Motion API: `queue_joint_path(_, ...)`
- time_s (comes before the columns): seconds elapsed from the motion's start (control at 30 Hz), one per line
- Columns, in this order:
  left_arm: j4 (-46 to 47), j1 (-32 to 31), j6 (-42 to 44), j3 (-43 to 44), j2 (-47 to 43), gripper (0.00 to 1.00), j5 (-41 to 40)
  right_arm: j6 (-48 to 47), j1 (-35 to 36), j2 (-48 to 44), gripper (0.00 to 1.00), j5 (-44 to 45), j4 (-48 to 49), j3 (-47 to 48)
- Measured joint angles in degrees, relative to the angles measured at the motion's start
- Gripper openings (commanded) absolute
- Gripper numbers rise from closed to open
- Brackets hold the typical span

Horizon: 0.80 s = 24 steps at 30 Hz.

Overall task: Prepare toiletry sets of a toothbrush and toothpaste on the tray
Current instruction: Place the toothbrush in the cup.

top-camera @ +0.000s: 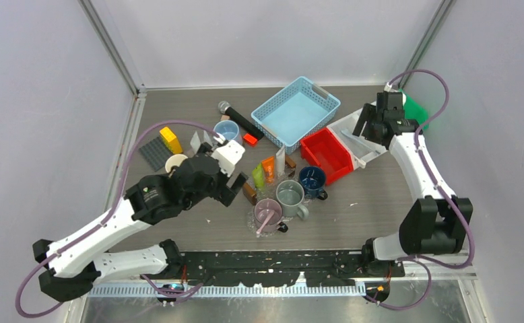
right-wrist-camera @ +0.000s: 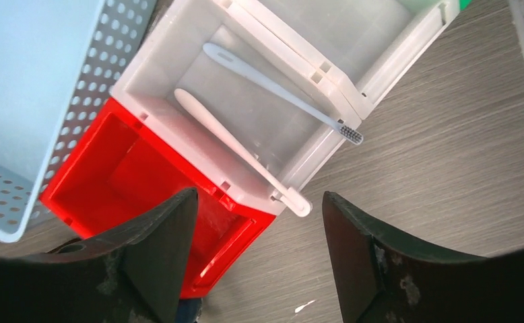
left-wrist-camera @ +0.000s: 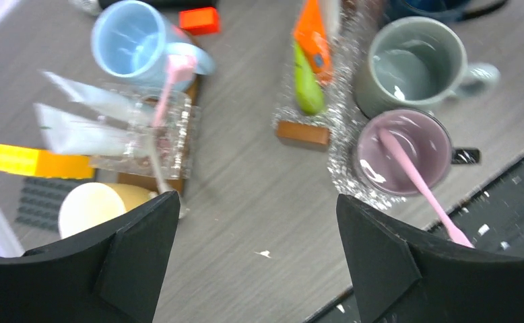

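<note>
**Inspector:** Begin with the worktop (top-camera: 367, 208); the middle is crowded and two arms share it; what is the hazard?

**Assessor:** The arms stand well apart, the right at the far bins and the left near the centre; I judge a clash unlikely unless both make for the tray together.

**Inspector:** The bins, then.

**Assessor:** The right hand (right-wrist-camera: 259, 196) hangs released over the white bin (right-wrist-camera: 178, 74), with nothing between its fingers; the red bin (right-wrist-camera: 131, 182) touches that bin's side and the blue basket (right-wrist-camera: 30, 81) lies just beside; a descent off-line could catch a wall and drag all three.

**Inspector:** And the left?

**Assessor:** The left hand (left-wrist-camera: 256, 202) is also released and empty, above bare worktop between the clear tray (left-wrist-camera: 182, 128) and the purple mug (left-wrist-camera: 429, 134); a careless sweep could knock that mug or the grey mug (left-wrist-camera: 441, 47) touching it; the tray looks light and could be shoved.

**Inspector:** Where are the task's things?

**Assessor:** Two white toothpaste tubes (left-wrist-camera: 77, 131) and a pink toothbrush (left-wrist-camera: 168, 87) lie across the tray; an orange tube (left-wrist-camera: 311, 37) and a green tube (left-wrist-camera: 306, 87) lie side by side near the grey mug; a second pink toothbrush (left-wrist-camera: 414, 176) leans in the purple mug; a white toothbrush (right-wrist-camera: 242, 151) and a pale blue toothbrush (right-wrist-camera: 279, 91) lie in the white bin, their head ends resting on its rim.

**Inspector:** The smallest risk?

**Assessor:** The brushes are slim and lie low in the bin, near each other; the fingers might pinch both, or skate off one and flip it out over the rim.
</note>
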Motion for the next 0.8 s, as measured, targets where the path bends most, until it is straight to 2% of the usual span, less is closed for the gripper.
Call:
queue_joint_path(0.2,7.0,7.4,5.8,-2.8,-5.1,0.89,-4.8,-4.0,-2.1,9.5,0.65,-3.6,0.0,2.9)
queue_joint_path(0.33,13.2,11.1,10.4,-7.9,-7.8,0.89,-9.3,-6.6,-2.8,16.1,0.60,-6.4,0.1,5.3)
queue_joint_path(0.57,20.2,13.0,15.3,-16.5,-12.2,0.88,-13.1,-11.1,-4.0,23.6,0.57,-11.0,-0.6,9.0)
queue_joint_path(0.8,25.0,14.1,17.2,-19.1,-15.5,0.87,-14.2,-14.4,-4.7,27.4,0.56,-15.6,-2.1,9.7)
